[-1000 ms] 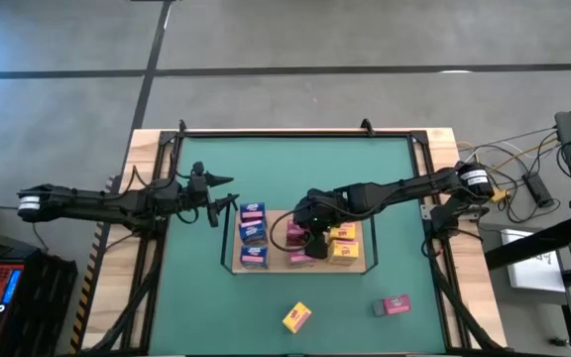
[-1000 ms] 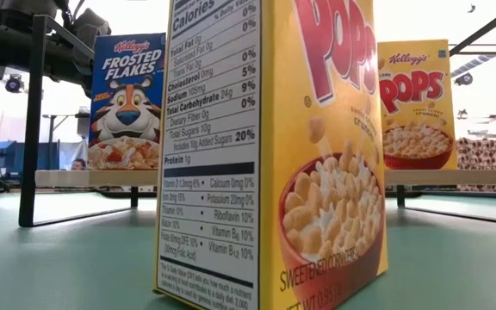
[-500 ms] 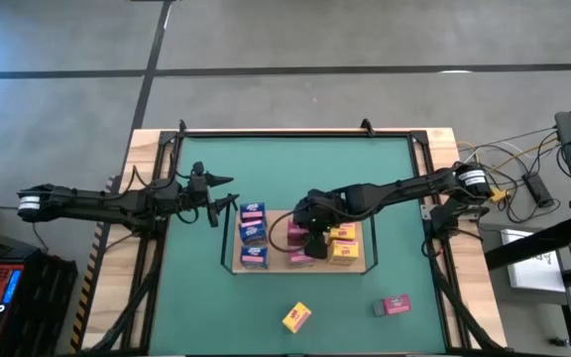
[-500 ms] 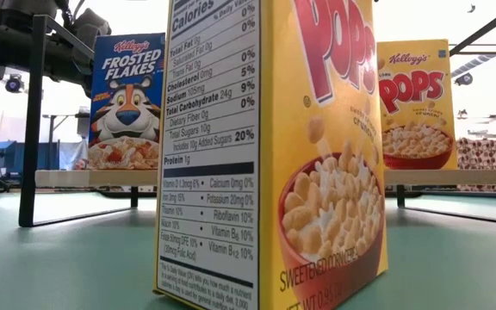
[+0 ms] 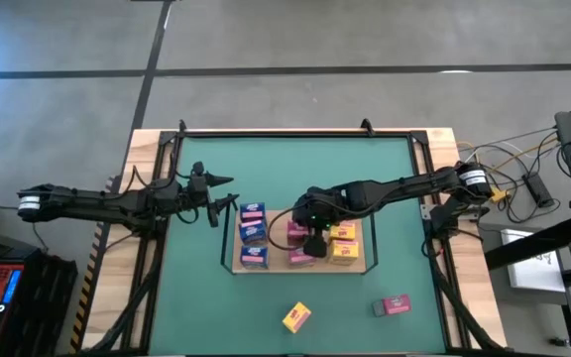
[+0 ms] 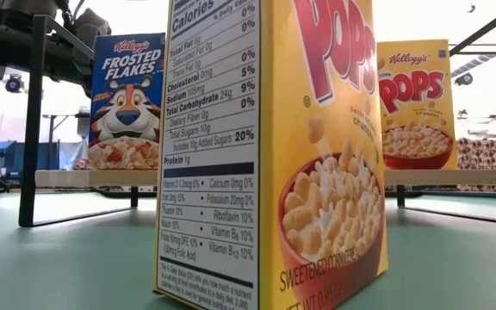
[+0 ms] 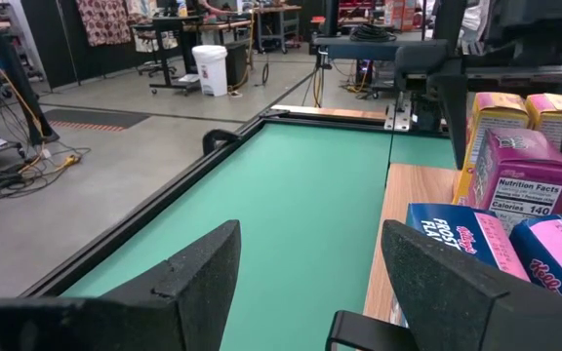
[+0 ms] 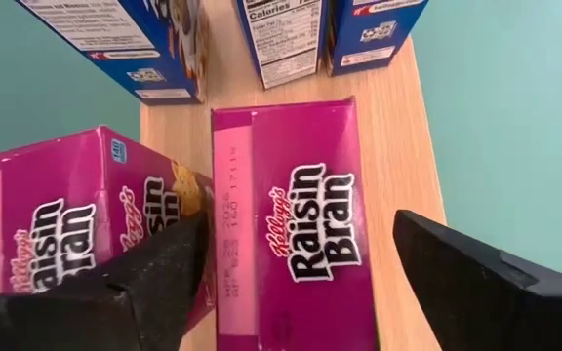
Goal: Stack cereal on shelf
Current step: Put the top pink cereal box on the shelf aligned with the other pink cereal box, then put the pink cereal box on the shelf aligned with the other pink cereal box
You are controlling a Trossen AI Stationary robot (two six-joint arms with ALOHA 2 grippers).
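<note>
High view: green-topped bench (image 5: 295, 174) with a black frame; on it the flat light-wood shelf board with thin black rails (image 5: 277, 260). Three small blue cardboard cereal boxes (image 5: 253, 234) stand in a column at the shelf's left end, pink boxes (image 5: 299, 246) in the middle, yellow boxes (image 5: 343, 245) at the right end. The right claw (image 5: 312, 241) hangs over the pink group, between the blue and yellow groups. The left claw (image 5: 222, 204) sits above the bench just left of the shelf, apart from every box. One loose yellow box (image 5: 296, 316) stands on the bench in front of the shelf; one loose pink box (image 5: 396, 304) lies further right, well apart from it. Low view: the loose yellow box (image 6: 269, 155), nutrition panel showing, fills the foreground; behind it on the shelf stand a blue box (image 6: 127, 103) and a yellow one (image 6: 416, 103). Left wrist view: the left claw (image 7: 305, 283) is part open with nothing between its fingers; shelf edge (image 7: 408, 224) and blue, pink and yellow boxes lie beside it. Right wrist view: the right claw (image 8: 296, 278) is wide, its fingers either side of a magenta raisin bran box (image 8: 301, 229) standing upright on the wood; whether they touch it cannot be told. A second magenta box (image 8: 61, 229) stands beside it; blue boxes (image 8: 120, 39) stand beyond.
</note>
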